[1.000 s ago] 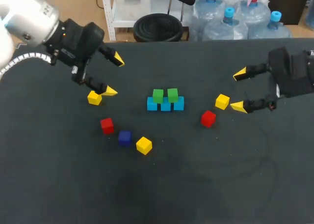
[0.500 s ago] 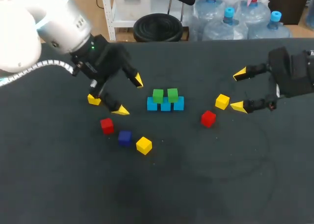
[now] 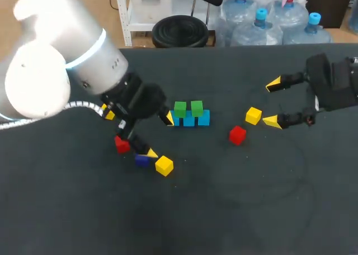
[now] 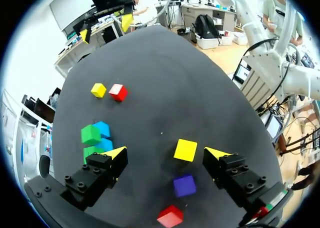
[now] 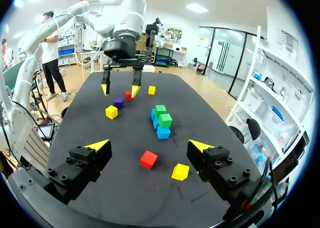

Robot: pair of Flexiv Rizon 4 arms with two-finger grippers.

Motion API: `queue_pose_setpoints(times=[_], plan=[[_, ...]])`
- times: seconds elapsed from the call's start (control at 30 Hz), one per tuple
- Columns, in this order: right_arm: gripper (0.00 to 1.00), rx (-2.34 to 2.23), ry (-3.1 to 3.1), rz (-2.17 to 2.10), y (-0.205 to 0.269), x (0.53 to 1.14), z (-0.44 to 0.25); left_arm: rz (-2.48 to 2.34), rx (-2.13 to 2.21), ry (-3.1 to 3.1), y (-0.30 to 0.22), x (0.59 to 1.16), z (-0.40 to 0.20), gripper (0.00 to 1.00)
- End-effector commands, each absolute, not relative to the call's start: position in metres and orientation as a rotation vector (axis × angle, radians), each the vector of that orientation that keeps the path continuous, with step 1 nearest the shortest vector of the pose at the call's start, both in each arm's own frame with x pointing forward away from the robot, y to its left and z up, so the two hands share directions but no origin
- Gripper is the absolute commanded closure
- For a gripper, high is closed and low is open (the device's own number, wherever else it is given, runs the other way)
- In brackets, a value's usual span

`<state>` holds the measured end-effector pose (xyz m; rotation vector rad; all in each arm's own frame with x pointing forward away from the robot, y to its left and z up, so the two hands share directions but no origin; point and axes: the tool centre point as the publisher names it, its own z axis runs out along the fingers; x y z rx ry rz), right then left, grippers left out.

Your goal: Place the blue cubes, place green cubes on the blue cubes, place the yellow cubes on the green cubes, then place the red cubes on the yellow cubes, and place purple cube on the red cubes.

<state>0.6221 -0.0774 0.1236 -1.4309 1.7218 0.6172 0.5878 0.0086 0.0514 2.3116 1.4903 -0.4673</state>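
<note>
- The yellow cube (image 4: 185, 150) lies flat on the table (image 4: 200, 88), in the gap between the fingers of the left gripper (image 4: 166, 152). It sits off-centre, closer to the finger on the side away from the stack.
- A cube has no long axis. Its sides look nearly square to the line between the fingers, so I judge the move needs a small sideways shift and then a descent.
- The left jaws are spread wide and hold nothing.
- The cube is bright yellow and crisp-edged, and it touches no other cube. The purple cube (image 4: 184, 185) lies near it on the wrist side.
- The 2 green cubes (image 3: 188, 107) sit on a row of 3 blue cubes (image 3: 188, 119), beside the other finger.
- The right gripper (image 3: 271, 103) is also wide open and empty, near a second yellow cube (image 3: 253, 116) and well apart from this one — the left arm is nearer.
</note>
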Motion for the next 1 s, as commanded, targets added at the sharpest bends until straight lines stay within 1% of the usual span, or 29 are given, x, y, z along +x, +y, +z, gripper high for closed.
queue_pose_setpoints(times=[0.03,0.37,0.8,1.0], plan=[[0.00,-1.431,1.723,0.616,-0.077,0.622,0.124,-0.455,2.305,1.509,0.002,0.580,0.038,0.00],[0.00,-1.431,1.723,0.616,-0.077,0.622,0.124,-0.458,2.305,1.539,0.002,0.564,0.024,0.00],[0.00,-1.431,1.723,0.616,-0.077,0.622,0.124,-0.475,2.323,1.540,0.008,0.558,0.010,0.00],[0.00,-1.431,1.723,0.616,-0.077,0.622,0.124,-0.480,2.392,1.493,0.011,0.560,0.004,0.03]])
